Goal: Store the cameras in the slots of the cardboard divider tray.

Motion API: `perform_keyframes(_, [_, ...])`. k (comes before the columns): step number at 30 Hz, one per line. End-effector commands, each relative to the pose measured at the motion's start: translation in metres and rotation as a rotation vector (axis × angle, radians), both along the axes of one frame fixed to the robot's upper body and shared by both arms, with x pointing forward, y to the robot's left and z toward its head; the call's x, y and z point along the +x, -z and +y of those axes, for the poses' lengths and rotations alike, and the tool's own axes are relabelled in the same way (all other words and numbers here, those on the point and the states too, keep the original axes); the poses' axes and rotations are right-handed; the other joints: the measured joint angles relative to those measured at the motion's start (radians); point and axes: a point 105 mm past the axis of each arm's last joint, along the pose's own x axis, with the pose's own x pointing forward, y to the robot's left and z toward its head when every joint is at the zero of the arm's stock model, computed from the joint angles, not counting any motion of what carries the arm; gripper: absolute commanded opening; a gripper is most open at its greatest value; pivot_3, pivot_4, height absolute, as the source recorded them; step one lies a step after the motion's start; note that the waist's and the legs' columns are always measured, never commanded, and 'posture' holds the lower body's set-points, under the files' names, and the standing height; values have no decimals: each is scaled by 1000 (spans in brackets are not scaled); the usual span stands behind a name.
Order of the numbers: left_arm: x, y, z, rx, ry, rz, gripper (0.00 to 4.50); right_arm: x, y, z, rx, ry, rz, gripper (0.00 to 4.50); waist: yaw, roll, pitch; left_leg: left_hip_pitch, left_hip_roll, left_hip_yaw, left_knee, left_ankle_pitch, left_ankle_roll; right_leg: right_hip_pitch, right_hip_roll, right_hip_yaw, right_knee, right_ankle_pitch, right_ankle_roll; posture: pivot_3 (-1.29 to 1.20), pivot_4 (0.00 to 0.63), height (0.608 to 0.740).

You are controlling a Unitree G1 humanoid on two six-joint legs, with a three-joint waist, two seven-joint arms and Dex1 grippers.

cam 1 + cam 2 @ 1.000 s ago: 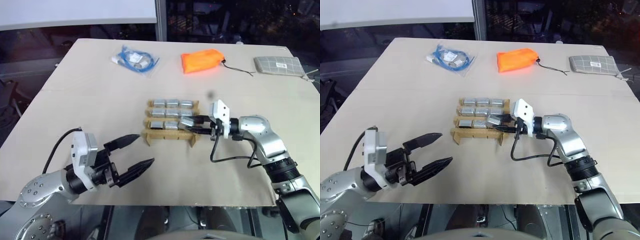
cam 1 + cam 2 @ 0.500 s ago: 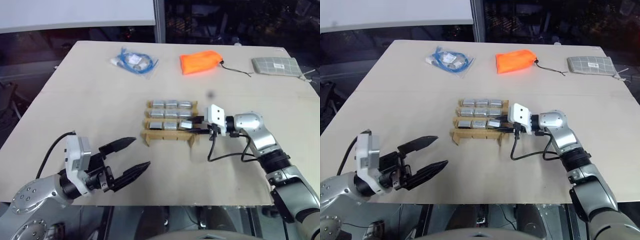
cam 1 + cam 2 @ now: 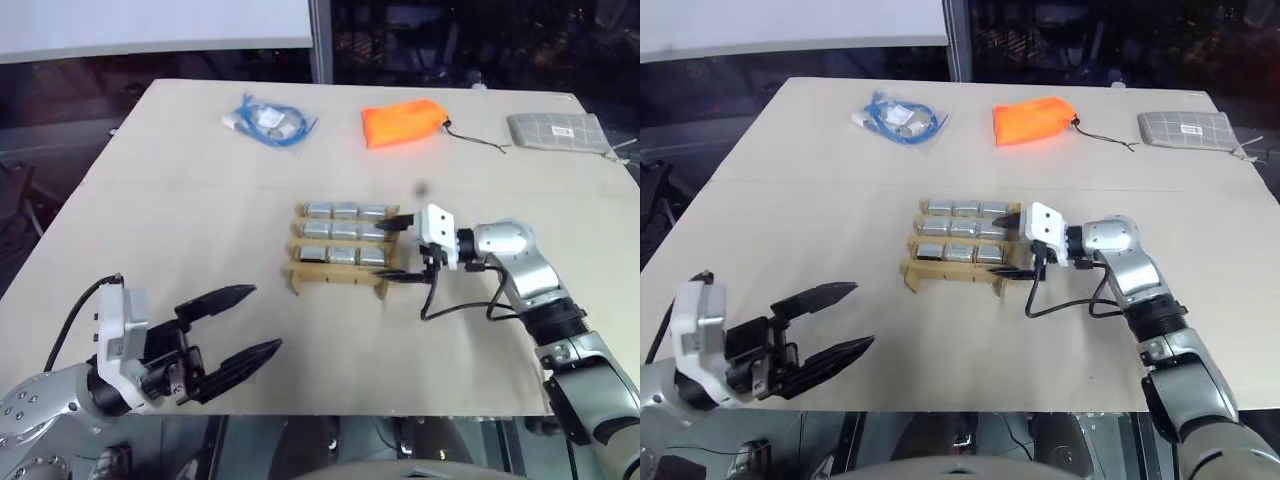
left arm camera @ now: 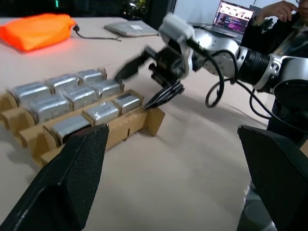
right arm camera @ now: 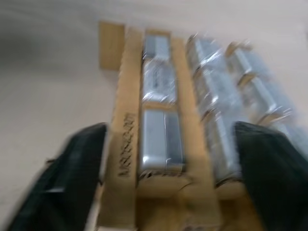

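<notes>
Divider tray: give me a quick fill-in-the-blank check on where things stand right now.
The cardboard divider tray has ___ rows of cameras.
The right gripper at the tray's end has its jaws ___.
The left gripper holds ___.
The pouch beyond the tray is ___ in colour.

Missing words: three; open; nothing; orange

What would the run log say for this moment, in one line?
silver-grey cameras: all slotted in brown cardboard divider tray | right claw: open at tray | left claw: open, idle
</notes>
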Motion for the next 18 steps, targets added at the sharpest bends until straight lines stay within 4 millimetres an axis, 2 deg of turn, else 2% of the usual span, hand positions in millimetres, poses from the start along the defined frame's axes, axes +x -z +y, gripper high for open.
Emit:
perform_keyframes(1, [10, -6, 12, -45, -101, -62, 4500, -21, -39, -17, 137, 66, -27, 4294, 3, 0, 0, 0, 0, -1, -1, 0, 0, 0, -1, 0, -2, 0, 0, 0, 150, 740])
perform_keyframes(3, [18, -1, 14, -63, -149, -65, 4500, -34, -45, -27, 166, 112, 13, 4294, 7, 1, 0, -1, -1, -2, -2, 0, 0, 0, -2, 1, -3, 0, 0, 0, 150, 740])
perform_keyframes(7, [22, 17, 30, -38, -252, -41, 4500, -62, -30, -69, 148, 294, 105, 4404, 7, -1, -1, -1, -1, -5, -3, -3, 4, 3, -2, -1, -7, 0, 0, 0, 150, 740])
perform_keyframes(10, [20, 31, 48, -22, -338, -10, 4500, -75, -21, -95, 157, 453, 126, 4404, -2, -1, -1, -1, -1, -5, -6, -5, 0, 5, -2, -1, -11, 0, 0, 0, 150, 740])
perform_keyframes(14, [23, 41, 63, -12, -434, -7, 4500, -84, -8, -116, 154, 589, 140, 4404, 1, -1, -1, 0, 0, -6, -5, -5, 0, 5, -2, -1, -11, 0, 0, 0, 150, 740])
perform_keyframes(18, [30, 43, 68, -36, -493, -18, 4500, -89, 2, -125, 158, 652, 150, 4404, 2, -3, -2, 0, 0, -6, -4, -5, 0, 5, -2, -1, -11, 0, 0, 0, 150, 740])
